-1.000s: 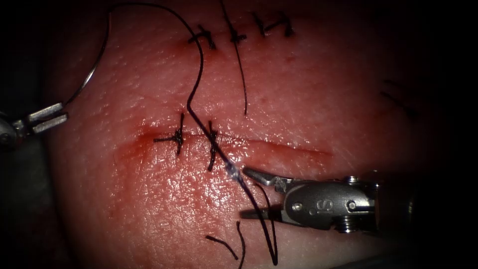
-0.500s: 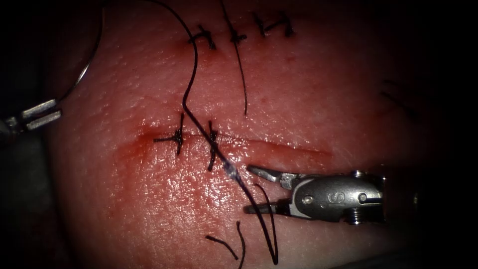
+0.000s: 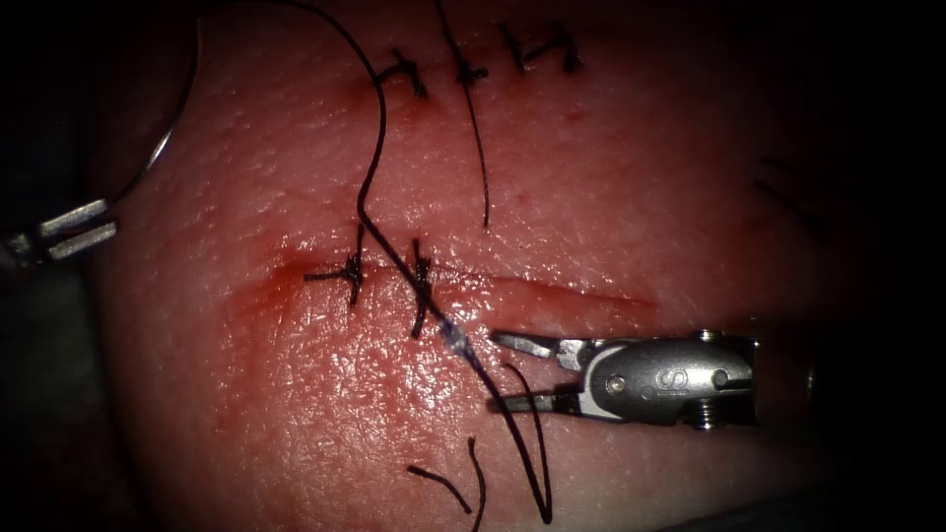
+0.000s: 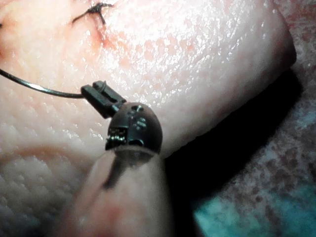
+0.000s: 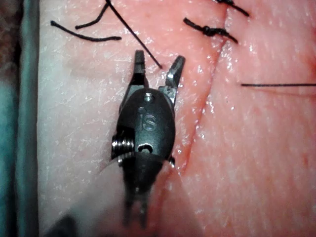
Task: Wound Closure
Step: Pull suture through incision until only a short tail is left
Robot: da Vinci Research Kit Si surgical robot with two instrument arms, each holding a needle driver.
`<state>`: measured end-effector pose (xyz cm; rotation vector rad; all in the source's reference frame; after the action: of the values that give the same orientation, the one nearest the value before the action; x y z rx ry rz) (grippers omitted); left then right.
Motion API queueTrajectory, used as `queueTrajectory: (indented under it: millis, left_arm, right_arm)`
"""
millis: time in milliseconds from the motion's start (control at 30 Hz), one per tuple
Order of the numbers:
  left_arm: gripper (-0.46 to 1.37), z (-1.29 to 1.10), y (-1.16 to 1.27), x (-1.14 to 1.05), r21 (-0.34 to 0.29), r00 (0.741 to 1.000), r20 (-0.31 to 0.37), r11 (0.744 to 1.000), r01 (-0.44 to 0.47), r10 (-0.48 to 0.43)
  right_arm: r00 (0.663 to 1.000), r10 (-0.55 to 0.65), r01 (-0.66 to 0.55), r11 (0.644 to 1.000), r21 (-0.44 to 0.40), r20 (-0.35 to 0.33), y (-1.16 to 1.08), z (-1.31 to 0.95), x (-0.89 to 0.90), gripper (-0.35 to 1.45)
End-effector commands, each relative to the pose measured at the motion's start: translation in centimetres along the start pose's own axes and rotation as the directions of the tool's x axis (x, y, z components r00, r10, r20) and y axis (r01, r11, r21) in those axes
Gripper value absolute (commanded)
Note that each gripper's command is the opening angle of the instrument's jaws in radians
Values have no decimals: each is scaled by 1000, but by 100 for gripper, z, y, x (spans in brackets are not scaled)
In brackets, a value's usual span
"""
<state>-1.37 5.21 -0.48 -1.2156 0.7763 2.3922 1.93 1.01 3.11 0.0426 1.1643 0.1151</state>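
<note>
Left of the cut (image 3: 552,288), left tool (image 3: 77,230) grips needle (image 3: 175,123); right tool (image 3: 512,372) agape

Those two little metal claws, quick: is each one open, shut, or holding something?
Left tool: shut on the needle near one end, needle out of the tissue.
Right tool: open, holding nothing, thread tail between its jaws.

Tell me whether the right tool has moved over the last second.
Yes. The right tool, jaws open and empty, has backed rightward from the knotted stitch on the cut.
</note>
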Motion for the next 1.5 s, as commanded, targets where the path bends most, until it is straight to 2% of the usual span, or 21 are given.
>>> queueTrajectory:
  millis: [33,100,267,367,600,867,1133,1500]
  left_arm:
    - [-35,1,0,1,-1,1000,1,1000,0,0]
    - [-35,1,1,1,0,1000,1,1000,0,0]
    - [-35,2,3,1,2,1000,1,1000,-1,1]
    - [-35,1,4,1,3,1000,1,1000,-2,2]
    - [-35,6,5,2,1,1000,-2,1000,-7,7]
    - [-35,17,9,1,1,1000,-6,1000,1,-1]
    - [-35,14,8,3,1,1000,-5,1000,0,0]
    - [-35,12,8,4,-3,1000,-13,1000,6,-6]
  right_arm:
    - [1000,9,-9,1000,-1,1,0,0,0,8]
    - [1000,15,-15,1000,8,-4,0,2,0,-35]
    - [998,55,-54,998,35,-25,4,7,3,-35]
    - [998,66,-66,998,17,-13,4,7,3,-35]
    - [998,58,-58,997,51,-7,-10,-3,10,-35]
    - [999,30,-36,989,147,43,-48,-10,36,-35]
    - [998,-7,-6,972,234,56,-88,-13,61,-35]
    - [997,-32,1,923,384,76,-143,-8,76,-35]
